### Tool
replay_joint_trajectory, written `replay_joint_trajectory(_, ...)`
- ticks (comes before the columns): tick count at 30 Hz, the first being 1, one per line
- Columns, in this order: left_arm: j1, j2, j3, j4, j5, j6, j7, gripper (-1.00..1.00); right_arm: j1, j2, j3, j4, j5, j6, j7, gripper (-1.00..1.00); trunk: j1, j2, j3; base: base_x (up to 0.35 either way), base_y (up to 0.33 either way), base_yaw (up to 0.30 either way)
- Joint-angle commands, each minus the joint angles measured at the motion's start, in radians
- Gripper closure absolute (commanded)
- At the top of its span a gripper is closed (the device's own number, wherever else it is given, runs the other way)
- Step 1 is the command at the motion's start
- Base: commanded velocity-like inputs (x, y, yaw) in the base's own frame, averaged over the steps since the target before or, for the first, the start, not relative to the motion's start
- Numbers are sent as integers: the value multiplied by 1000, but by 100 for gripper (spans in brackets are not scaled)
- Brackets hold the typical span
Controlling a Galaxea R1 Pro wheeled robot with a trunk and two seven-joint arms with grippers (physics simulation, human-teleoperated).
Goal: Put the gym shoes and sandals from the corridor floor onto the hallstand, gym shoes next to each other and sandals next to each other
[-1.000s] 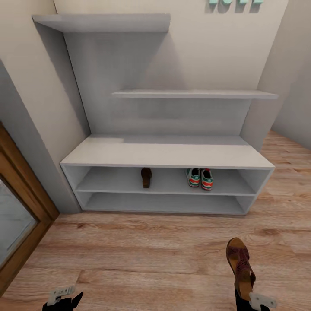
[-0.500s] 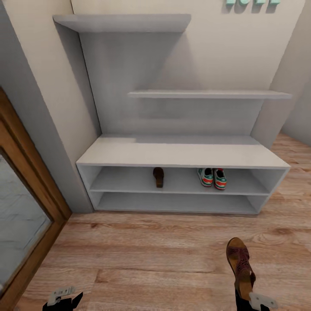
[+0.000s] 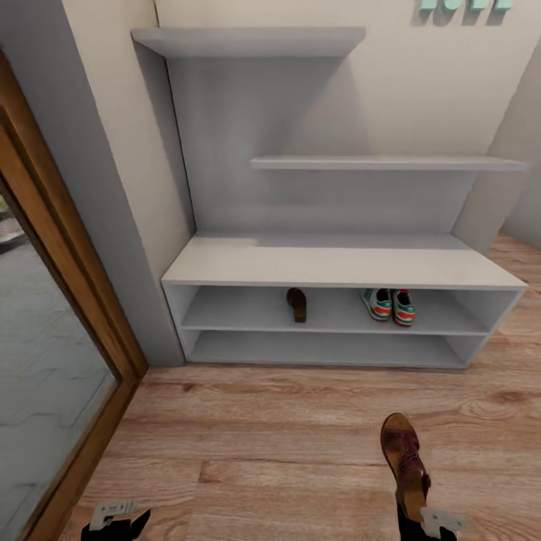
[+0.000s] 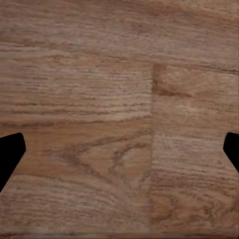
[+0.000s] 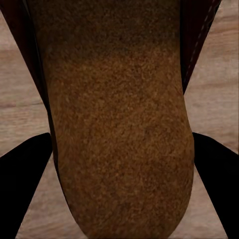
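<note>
Between the right gripper's (image 3: 424, 515) fingers sits a brown sandal (image 3: 403, 462), clamped at the heel; the right wrist view has its tan footbed (image 5: 119, 129) running straight out between the two dark fingers, which press against its edges. Its long axis points toward 12 o'clock, toe forward and tipped slightly to 11, aimed at the shoe rack (image 3: 342, 263) across the plank floor (image 3: 285, 428). Its partner, the other sandal (image 3: 297, 303), lies on the upper open shelf at about 11 o'clock from the held one, toe inward. The two gym shoes (image 3: 390, 305) stand side by side on the same shelf, nearly at 12 o'clock. So the carried sandal probably needs to travel forward and leftward to land beside its mate, not beside the sneakers. The left gripper (image 3: 113, 518) hangs at 9 o'clock, fingers spread over bare floor, holding nothing.
</note>
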Motion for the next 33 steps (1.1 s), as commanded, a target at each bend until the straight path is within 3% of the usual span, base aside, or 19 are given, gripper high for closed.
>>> replay_joint_trajectory(1,-1,-3,-4,2,-16,-14,-9,-100,-1,18,10,-3,20,14,-9,100,0,0,-1,-18,249,0)
replay_joint_trajectory(3,-1,-4,-18,2,-20,-20,-17,-100,-4,39,27,-8,34,42,-24,100,0,0,-1,-13,187,0)
replay_joint_trajectory(7,-1,-6,-46,2,-23,-35,-35,-100,-33,107,61,-51,75,158,-114,100,0,0,-1,-5,79,0)
replay_joint_trajectory(9,-1,-6,-56,6,-24,-61,-44,-100,-69,177,89,-110,115,281,-218,100,0,0,-1,-2,29,0)
replay_joint_trajectory(11,-1,-5,-59,9,-24,-76,-46,-100,-84,209,106,-139,134,341,-264,100,0,0,-1,-1,16,0)
replay_joint_trajectory(12,-1,-3,-60,12,-24,-89,-48,-100,-99,239,125,-166,147,396,-301,100,0,0,-1,-1,9,0)
replay_joint_trajectory(18,7,3,-60,16,-23,-115,-70,-100,-187,244,222,-240,167,573,-364,100,0,0,-1,0,4,0)
replay_joint_trajectory(22,18,2,-60,16,-22,-118,-180,-100,-332,244,253,-251,132,682,-372,100,0,0,-1,0,0,0)
replay_joint_trajectory(25,19,-6,-64,18,-26,-118,-203,-100,-368,244,267,-254,109,696,-369,100,0,0,-1,0,0,0)
replay_joint_trajectory(33,19,-10,-65,17,-26,-117,-210,-100,-378,244,339,-252,103,699,-332,100,0,0,-1,0,0,0)
